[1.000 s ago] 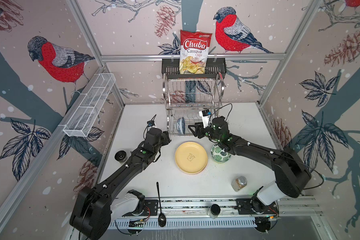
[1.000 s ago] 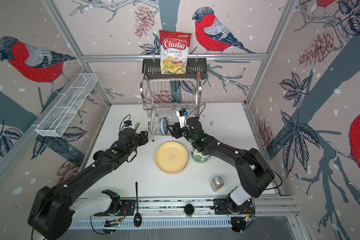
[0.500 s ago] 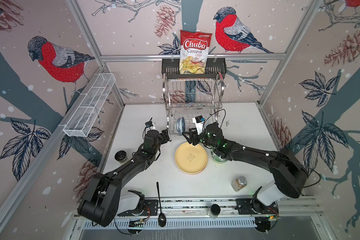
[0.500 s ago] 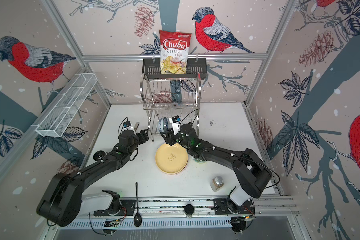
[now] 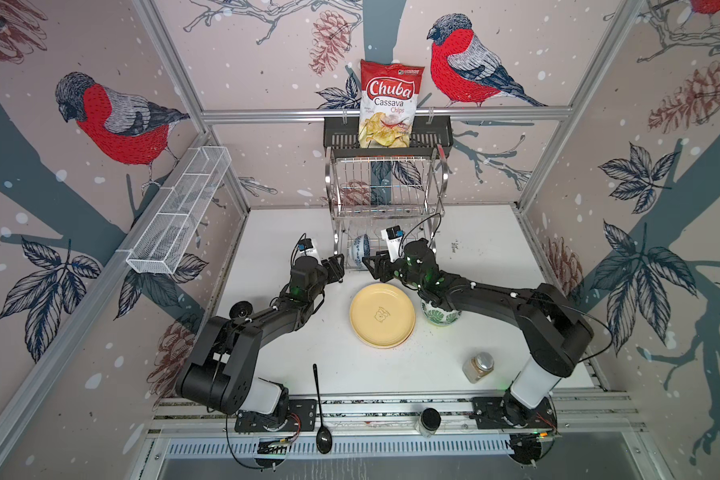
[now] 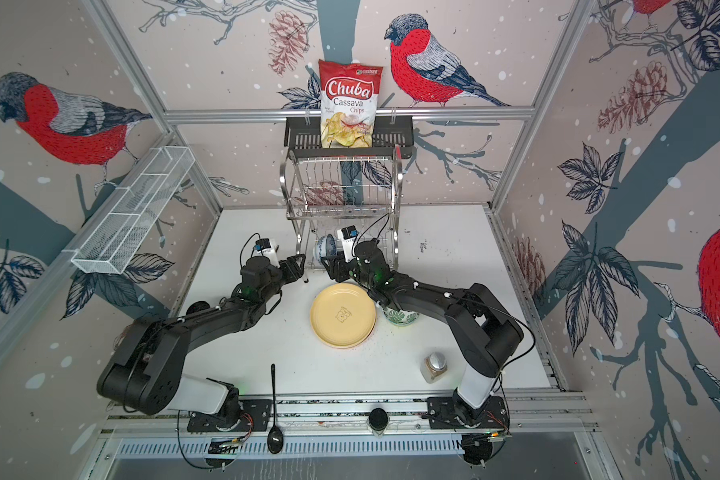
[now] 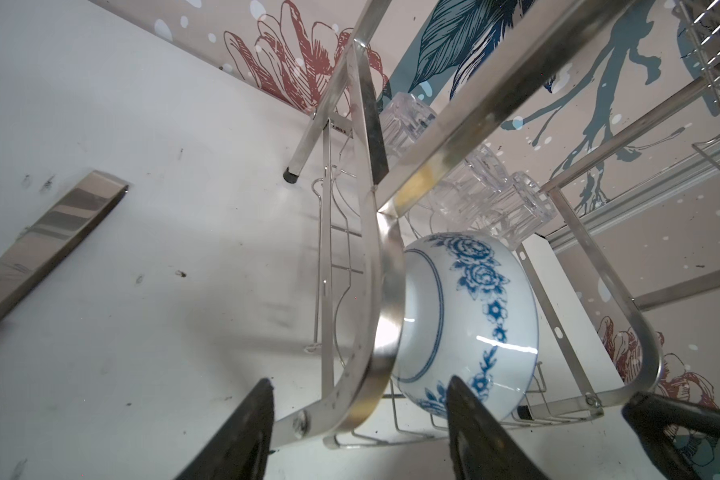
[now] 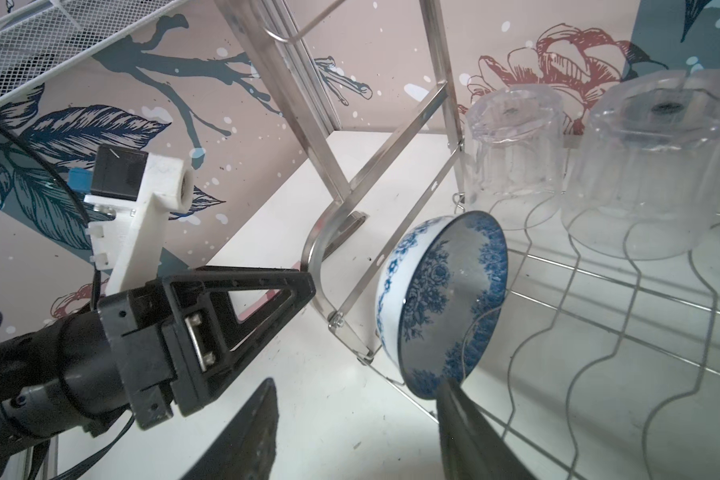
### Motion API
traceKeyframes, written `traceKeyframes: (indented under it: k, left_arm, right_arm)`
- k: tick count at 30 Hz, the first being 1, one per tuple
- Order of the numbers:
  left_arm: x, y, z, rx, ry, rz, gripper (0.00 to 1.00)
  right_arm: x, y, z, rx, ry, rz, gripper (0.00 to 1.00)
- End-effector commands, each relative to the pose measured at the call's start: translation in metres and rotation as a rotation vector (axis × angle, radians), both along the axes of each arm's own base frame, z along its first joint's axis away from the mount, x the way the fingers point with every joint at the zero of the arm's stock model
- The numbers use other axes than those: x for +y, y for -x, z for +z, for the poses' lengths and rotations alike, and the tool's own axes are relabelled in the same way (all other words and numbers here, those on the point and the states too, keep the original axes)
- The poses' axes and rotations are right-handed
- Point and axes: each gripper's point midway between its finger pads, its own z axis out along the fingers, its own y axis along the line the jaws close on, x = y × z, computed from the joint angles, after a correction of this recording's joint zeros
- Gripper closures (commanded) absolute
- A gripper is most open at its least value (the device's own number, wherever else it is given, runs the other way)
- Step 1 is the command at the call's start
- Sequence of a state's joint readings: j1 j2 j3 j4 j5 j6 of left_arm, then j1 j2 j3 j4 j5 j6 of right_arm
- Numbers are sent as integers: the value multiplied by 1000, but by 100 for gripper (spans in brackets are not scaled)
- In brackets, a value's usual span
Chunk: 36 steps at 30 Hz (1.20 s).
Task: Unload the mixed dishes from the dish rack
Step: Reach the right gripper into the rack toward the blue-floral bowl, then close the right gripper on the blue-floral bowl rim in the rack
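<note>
- We are seeing the dish rack (image 5: 385,195) standing at the back of the white table (image 5: 487,266), close to the rear wall. Open tabletop is lying on both sides of it, wider on its right.
- The blue-white bowl (image 5: 360,247) is leaning on edge at the left end of the rack's lower tier. It is sitting just inside the curved side frame, with its hollow facing the rack's middle.
- Clear tumblers (image 8: 516,158) are standing upside down on the same tier, deeper in the rack than the bowl.
- The left gripper (image 5: 336,266) is hovering just outside the rack's left front corner, fingers spread and grasping nothing. In its wrist view the curved frame is passing between them.
- The right gripper (image 5: 371,266) is reaching toward the rack's front, fingers likewise parted and empty. One fingertip (image 8: 454,399) is sitting just beside the bowl's lower rim, and we cannot tell whether it is touching.
- In front of the rack, a yellow plate (image 5: 382,313) is lying flat. The green-leaf bowl (image 5: 439,318) is sitting just right of it, partly under the right arm.
- Above the rack, a bag (image 5: 387,104) reading "Chuba Cassava Chips" is standing in a black slotted shelf (image 5: 337,133).
- The rack is shining like polished steel, with flat bands for the frame and thin wavy wires for the tier. The bowl is looking glossy with blue flowers, and the tumblers are looking ribbed.
</note>
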State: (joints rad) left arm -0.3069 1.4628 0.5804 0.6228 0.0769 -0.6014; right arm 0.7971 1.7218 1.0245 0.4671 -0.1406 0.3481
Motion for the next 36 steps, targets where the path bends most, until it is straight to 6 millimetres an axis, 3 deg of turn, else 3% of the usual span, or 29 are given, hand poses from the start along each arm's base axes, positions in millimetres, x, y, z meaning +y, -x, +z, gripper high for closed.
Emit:
traceKeyframes:
  k: [1, 8, 14, 22, 36]
  left_arm:
    - [-7, -10, 14, -60, 19, -23, 43]
    - [-13, -17, 9, -35, 21, -43, 69]
    - [-11, -16, 3, -12, 16, -33, 78]
    - [-14, -14, 2, -1, 29, -47, 79]
    - [-17, -8, 1, 9, 63, -64, 78]
  right_arm:
    - [4, -3, 10, -5, -50, 9, 39]
    - [6, -8, 3, 23, -69, 27, 38]
    - [-2, -25, -4, 81, -128, 8, 36]
    - [11, -38, -5, 107, -184, 35, 35]
    - [37, -47, -27, 171, -211, 98, 40]
